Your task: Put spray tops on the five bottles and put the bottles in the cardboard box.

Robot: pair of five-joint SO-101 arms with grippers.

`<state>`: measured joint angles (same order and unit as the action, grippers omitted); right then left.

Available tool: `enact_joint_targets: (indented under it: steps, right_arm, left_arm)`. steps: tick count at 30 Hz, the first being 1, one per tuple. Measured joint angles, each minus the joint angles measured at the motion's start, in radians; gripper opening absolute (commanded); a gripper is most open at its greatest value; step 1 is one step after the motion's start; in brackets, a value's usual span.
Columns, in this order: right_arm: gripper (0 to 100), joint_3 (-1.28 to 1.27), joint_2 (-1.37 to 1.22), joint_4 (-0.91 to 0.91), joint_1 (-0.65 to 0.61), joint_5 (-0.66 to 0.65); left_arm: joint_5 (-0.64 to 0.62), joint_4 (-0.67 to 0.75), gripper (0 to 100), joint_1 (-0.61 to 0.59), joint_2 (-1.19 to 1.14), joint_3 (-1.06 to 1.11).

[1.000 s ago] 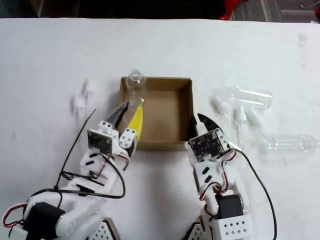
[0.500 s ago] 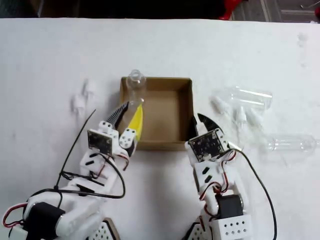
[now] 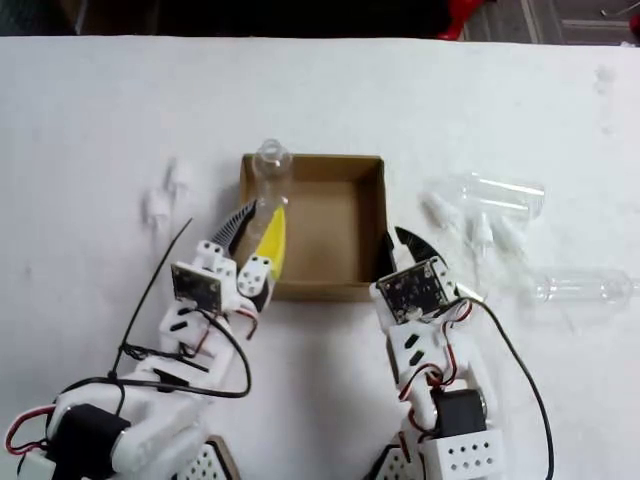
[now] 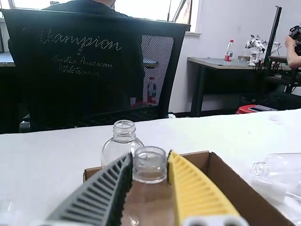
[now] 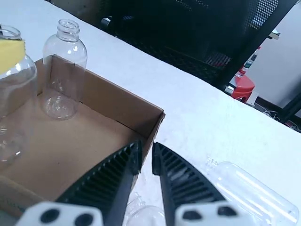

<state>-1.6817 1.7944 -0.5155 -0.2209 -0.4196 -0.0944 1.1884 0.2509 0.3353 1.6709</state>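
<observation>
My left gripper [image 3: 265, 208] is shut on a clear uncapped bottle [image 4: 149, 165], held upright between the black and yellow fingers over the left side of the cardboard box [image 3: 325, 280]. A second uncapped bottle [image 3: 272, 160] stands in the box's far left corner, also seen in the left wrist view [image 4: 122, 141] and the right wrist view [image 5: 65, 52]. My right gripper [image 3: 392, 238] hovers by the box's near right corner, slightly open with nothing in it [image 5: 146, 147]. Two more clear bottles [image 3: 500, 195] [image 3: 585, 287] lie on the table right of the box.
White spray tops [image 3: 482, 233] lie among the bottles on the right, and others [image 3: 165, 195] lie left of the box. The box wall [image 5: 117, 106] stands just ahead of the right gripper. A black chair [image 4: 94, 66] stands behind the table's far edge.
</observation>
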Motion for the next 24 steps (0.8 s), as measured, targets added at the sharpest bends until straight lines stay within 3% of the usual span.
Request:
enact_joint_targets:
  steps: [8, 16, 24]
  right_arm:
    - [2.6, 0.000, 0.000, 0.000, 0.000, 0.000]
    - [2.6, 0.000, 0.000, 0.000, 0.000, 0.000]
    - [2.6, 0.000, 0.000, 0.000, 0.000, 0.000]
  left_arm:
    - [0.037, 0.074, 11, 0.000, 0.000, 0.000]
    - [0.071, -0.006, 11, -0.009, 0.000, -0.003]
    - [-0.028, -0.009, 12, -0.020, 0.000, -0.031]
